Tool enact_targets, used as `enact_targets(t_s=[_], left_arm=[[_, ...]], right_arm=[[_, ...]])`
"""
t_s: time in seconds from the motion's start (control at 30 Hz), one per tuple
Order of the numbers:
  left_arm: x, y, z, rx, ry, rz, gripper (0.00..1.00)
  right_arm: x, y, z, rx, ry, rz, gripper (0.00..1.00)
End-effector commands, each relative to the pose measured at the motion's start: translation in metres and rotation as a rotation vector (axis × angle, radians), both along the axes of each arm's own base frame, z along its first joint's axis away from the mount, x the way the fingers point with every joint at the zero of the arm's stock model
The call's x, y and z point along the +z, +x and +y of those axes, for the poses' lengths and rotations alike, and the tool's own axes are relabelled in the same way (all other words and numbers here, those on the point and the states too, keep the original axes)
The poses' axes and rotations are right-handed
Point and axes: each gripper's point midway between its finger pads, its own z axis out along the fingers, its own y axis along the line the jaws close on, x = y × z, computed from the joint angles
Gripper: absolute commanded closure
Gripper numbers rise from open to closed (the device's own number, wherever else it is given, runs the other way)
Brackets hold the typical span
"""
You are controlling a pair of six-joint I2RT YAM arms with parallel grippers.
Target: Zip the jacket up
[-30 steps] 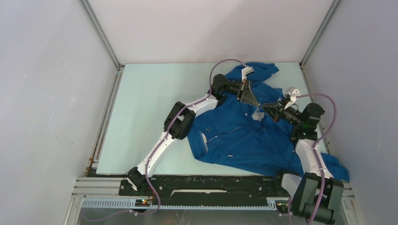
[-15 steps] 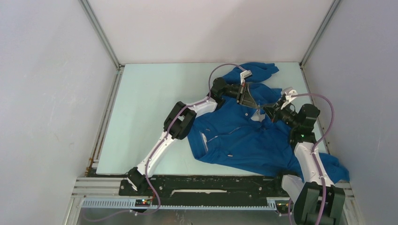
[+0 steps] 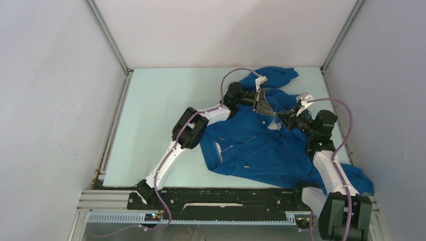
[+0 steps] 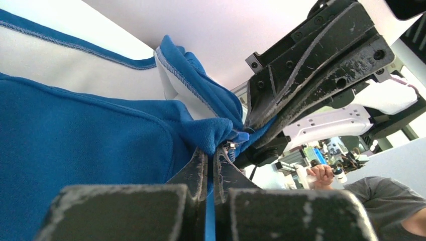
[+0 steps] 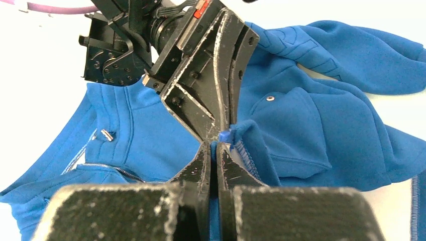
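I am pinching the jacket (image 3: 251,145) at its collar end; it is lying crumpled across the far right of the table (image 3: 150,125). My left gripper (image 4: 211,155) is clamping a fold of blue fleece, and my right gripper (image 5: 213,150) is squeezing the stitched edge just beside it, by a small blue tab (image 5: 225,135). With the tips crowding together, I am risking a collision. If I am gripping cloth rather than the pull, tugging will slip or jam fleece into the zipper (image 5: 105,168).

On the table's (image 3: 161,110) right half lies the jacket (image 3: 256,145), left gripper (image 4: 211,156) meeting right gripper (image 5: 213,150).
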Motion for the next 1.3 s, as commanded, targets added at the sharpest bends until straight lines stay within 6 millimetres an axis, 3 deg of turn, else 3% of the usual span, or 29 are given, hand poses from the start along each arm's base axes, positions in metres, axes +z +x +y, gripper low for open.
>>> enact_targets(t_s=[0.0,0.37,0.9,1.27], left_arm=[[0.039,-0.017,-0.003,-0.013,-0.06,-0.112,1.0],[0.044,-0.015,0.0,0.025,-0.076,-0.127,1.0],[0.031,-0.012,-0.01,0.086,0.002,-0.165,1.0],[0.029,-0.018,-0.016,0.107,0.022,-0.196,1.0]], right_arm=[[0.038,0.016,0.0,-0.041,-0.034,-0.139,1.0],[0.032,0.027,-0.032,-0.303,0.008,-0.181,1.0],[0.054,0.022,-0.017,-0.206,0.174,-0.237,1.0],[0.042,0.024,-0.02,-0.249,0.291,-0.218,1.0]])
